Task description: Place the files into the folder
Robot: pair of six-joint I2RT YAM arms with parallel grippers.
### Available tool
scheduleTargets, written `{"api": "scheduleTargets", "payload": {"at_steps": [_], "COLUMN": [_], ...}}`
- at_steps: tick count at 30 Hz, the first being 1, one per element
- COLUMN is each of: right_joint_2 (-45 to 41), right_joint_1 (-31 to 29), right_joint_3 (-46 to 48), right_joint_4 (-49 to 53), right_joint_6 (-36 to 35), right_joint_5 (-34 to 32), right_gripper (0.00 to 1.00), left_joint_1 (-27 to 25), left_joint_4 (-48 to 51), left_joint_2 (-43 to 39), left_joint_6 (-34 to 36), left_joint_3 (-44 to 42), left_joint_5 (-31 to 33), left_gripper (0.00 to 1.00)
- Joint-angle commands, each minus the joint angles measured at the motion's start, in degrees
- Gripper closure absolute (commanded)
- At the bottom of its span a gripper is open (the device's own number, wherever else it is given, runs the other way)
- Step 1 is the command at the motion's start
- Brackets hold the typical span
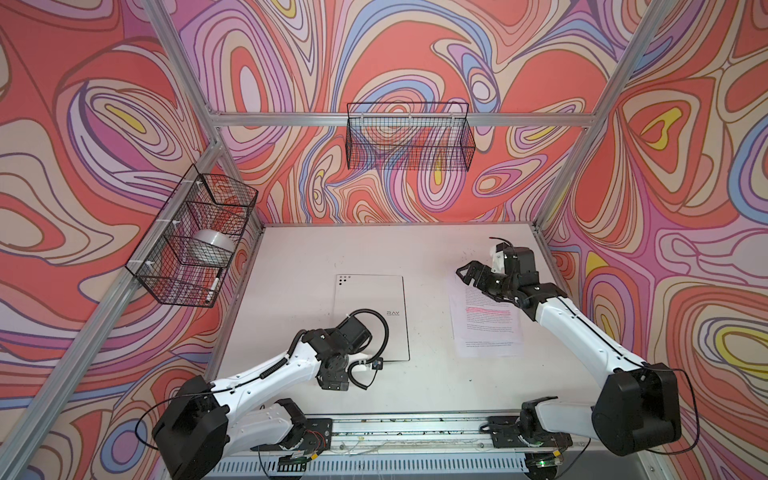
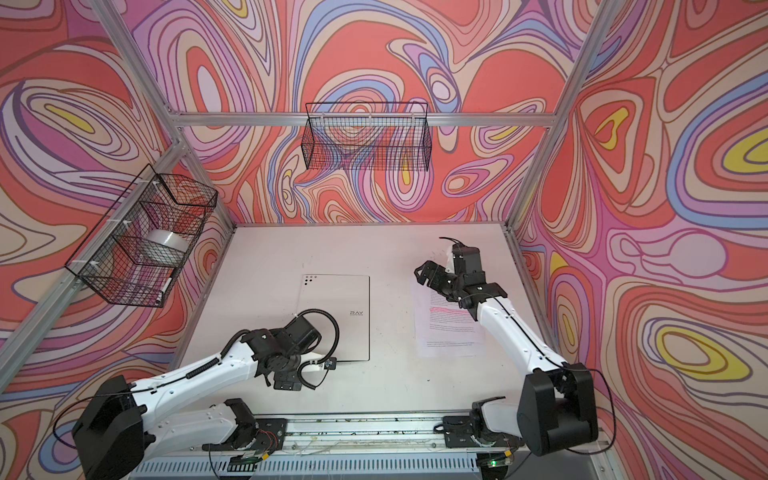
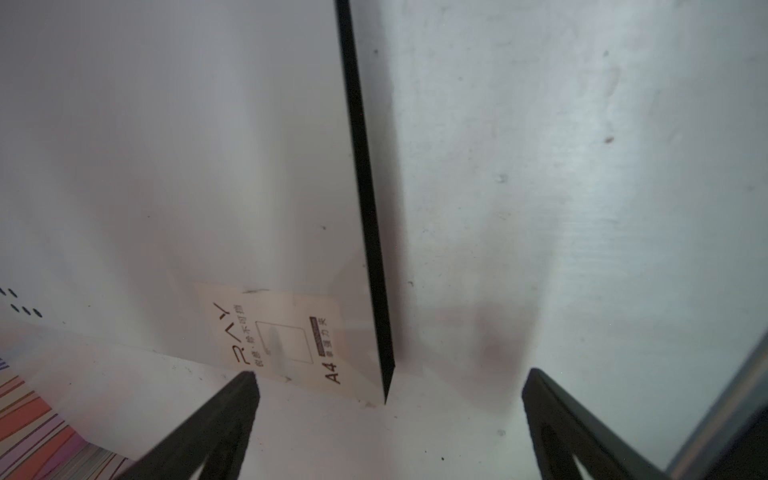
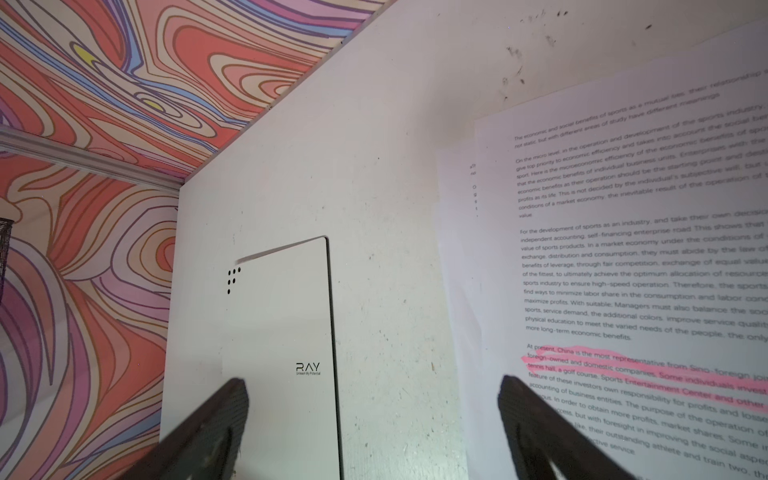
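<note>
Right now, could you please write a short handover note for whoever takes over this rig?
Left tool: open, empty, poised at a near corner of the folder.
Right tool: open, empty, above the far end of the files.
The folder is closed and flat on the table, left of centre. The files lie flat to its right, apart from it, sheets slightly fanned.
Done: nothing yet.
Left: open the folder, pick up the files, lay them inside.
</note>
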State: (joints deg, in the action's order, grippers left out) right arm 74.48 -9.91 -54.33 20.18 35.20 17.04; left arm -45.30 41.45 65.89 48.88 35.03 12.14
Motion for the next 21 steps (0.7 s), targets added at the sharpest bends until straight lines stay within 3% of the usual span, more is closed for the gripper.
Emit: {"api": "scheduleTargets", "payload": {"at_steps": [1, 9, 21], "right_joint_2": [-2.27, -3.17, -3.75], "right_joint_1": [-0.28, -0.28, -0.86], "right_joint_3": [1.47, 5.24, 7.85], "right_joint_4": [0.71, -0.3, -3.54], "right_joint_6": [1.43, 2.31, 6.15], "right_joint_5": [1.01, 2.3, 4.04], "right_gripper": [0.01, 0.02, 0.02], "left_joint_1": [-1.53, -2.56, -2.92], "left_joint_4": [-9.32, -20.24, -25.99], "left_joint_2": [-1.05, 0.3, -0.79], "left_joint_6": [-2.45, -4.22, -6.43], "left_joint_3": [-1.65, -4.35, -8.18], "left_joint_5": [6.31, 11.48, 15.1], "left_gripper": [0.0, 0.0, 0.0]}}
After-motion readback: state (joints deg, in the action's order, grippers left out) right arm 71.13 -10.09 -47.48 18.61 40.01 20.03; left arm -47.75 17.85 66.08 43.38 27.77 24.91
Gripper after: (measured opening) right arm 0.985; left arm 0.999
